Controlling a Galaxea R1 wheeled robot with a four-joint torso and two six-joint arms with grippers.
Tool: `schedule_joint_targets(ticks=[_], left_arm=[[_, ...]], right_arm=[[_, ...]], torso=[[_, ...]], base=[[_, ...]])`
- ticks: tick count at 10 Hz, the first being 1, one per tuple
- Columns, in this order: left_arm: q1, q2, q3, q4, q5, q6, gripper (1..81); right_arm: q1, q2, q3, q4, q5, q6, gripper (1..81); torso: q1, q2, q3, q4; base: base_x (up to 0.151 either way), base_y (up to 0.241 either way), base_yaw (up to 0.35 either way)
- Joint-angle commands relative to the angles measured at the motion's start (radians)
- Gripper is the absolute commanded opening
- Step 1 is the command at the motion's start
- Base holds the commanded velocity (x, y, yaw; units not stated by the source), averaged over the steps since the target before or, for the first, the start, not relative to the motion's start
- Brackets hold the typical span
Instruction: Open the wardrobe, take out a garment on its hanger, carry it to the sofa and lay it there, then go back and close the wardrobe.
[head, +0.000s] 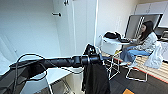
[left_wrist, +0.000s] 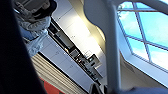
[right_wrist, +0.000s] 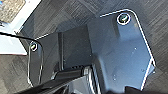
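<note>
Head view: the left arm extends from the left, and its left gripper (head: 90, 51) is clamped on the hanger of the black soft fabric garment (head: 96, 77), which hangs beside the tall white wardrobe (head: 67, 30). A seated person (head: 143, 43) is behind. Right wrist view: dark carpet floor (right_wrist: 70, 12); the right gripper is open.

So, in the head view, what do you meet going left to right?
Open wardrobe → black garment hanging at the left gripper → white table with a black bag on it → seated person → white garment on a chair.
</note>
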Motion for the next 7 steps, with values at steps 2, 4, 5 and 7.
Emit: schedule_joint_targets(ticks=[2, 4, 5, 7], left_arm=[[-0.184, 0.006, 0.015, 0.029, -0.027, 0.025, 1.0], [-0.184, 0.011, 0.019, 0.028, -0.031, 0.025, 1.0], [-0.184, 0.010, 0.020, 0.028, -0.028, 0.025, 1.0], [-0.178, 0.008, 0.012, 0.029, -0.027, 0.025, 1.0]], right_arm=[[0.044, 0.005, 0.007, 0.005, -0.055, 0.000, 81.1], [0.044, 0.003, 0.003, 0.005, -0.055, 0.000, 81.1], [0.046, 0.003, 0.002, 0.003, -0.055, 0.000, 81.1], [0.044, 0.005, 0.005, 0.003, -0.055, 0.000, 81.1]], torso=[[0.000, 0.000, 0.000, 0.000], [0.000, 0.000, 0.000, 0.000], [0.000, 0.000, 0.000, 0.000], [0.000, 0.000, 0.000, 0.000]], base=[[0.000, 0.000, -0.214], [0.000, 0.000, -0.214], [0.000, 0.000, -0.214], [0.000, 0.000, -0.214]])
